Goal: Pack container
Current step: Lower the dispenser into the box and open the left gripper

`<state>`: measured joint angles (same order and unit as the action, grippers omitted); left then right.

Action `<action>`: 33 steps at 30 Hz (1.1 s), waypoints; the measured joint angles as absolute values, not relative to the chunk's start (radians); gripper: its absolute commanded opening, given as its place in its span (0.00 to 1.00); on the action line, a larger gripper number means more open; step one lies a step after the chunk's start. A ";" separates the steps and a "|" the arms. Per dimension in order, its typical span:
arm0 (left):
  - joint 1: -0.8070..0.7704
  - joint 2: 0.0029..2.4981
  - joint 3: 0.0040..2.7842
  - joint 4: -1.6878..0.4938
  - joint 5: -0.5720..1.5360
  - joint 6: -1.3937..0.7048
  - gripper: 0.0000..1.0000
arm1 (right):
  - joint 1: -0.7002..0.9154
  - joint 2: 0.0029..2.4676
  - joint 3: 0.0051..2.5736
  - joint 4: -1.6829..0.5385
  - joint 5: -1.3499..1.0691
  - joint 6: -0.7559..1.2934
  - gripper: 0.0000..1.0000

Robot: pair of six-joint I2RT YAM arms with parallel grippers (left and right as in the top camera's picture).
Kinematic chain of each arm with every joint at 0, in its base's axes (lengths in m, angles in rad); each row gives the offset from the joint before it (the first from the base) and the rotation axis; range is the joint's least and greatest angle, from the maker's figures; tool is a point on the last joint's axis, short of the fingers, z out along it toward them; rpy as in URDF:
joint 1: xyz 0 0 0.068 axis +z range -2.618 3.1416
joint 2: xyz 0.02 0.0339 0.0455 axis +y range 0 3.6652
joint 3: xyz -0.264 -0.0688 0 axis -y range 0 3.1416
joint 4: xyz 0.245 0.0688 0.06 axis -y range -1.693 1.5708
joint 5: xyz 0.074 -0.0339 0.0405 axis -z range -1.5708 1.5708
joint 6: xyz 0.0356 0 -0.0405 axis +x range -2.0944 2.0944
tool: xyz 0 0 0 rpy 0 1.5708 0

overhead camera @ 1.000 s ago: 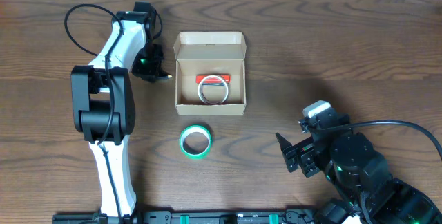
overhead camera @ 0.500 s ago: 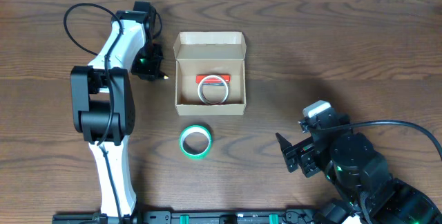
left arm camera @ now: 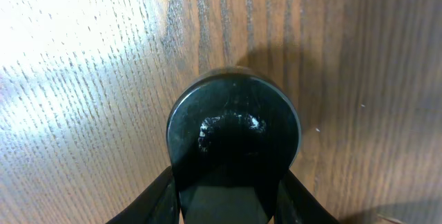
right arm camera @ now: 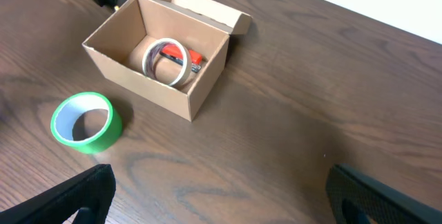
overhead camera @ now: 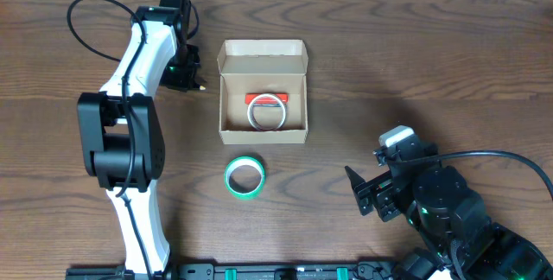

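A round black object (left arm camera: 233,137) is clamped in the left gripper (overhead camera: 188,79), near the cardboard box (overhead camera: 263,129); the fingers of the right gripper (overhead camera: 359,192) are spread wide apart.

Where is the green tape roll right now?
In the overhead view, the green tape roll lies flat on the table, just outside the open cardboard box, on the side nearer the robot.
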<state>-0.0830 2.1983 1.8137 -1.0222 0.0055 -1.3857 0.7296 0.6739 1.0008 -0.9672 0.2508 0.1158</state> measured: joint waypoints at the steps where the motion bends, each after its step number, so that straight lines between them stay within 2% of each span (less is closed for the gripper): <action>1: -0.085 2.193 1.814 -1.023 0.000 -1.383 0.33 | 0.730 0.674 1.001 -0.967 0.251 0.116 0.99; 7: -0.116 2.144 1.814 -1.034 -0.038 -1.368 0.37 | 0.730 0.674 1.001 -0.967 0.251 0.116 0.99; 23: -0.272 1.943 1.814 -1.089 -0.122 -1.343 0.36 | 0.730 0.674 1.001 -0.967 0.251 0.116 0.99; 33: -0.460 1.889 1.814 -1.115 -0.142 -1.338 0.38 | 0.730 0.674 1.001 -0.967 0.251 0.116 0.99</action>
<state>-0.4599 1.8889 1.8137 -1.1152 -0.1425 -1.3376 0.7296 0.6739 1.0008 -0.9672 0.2512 0.1158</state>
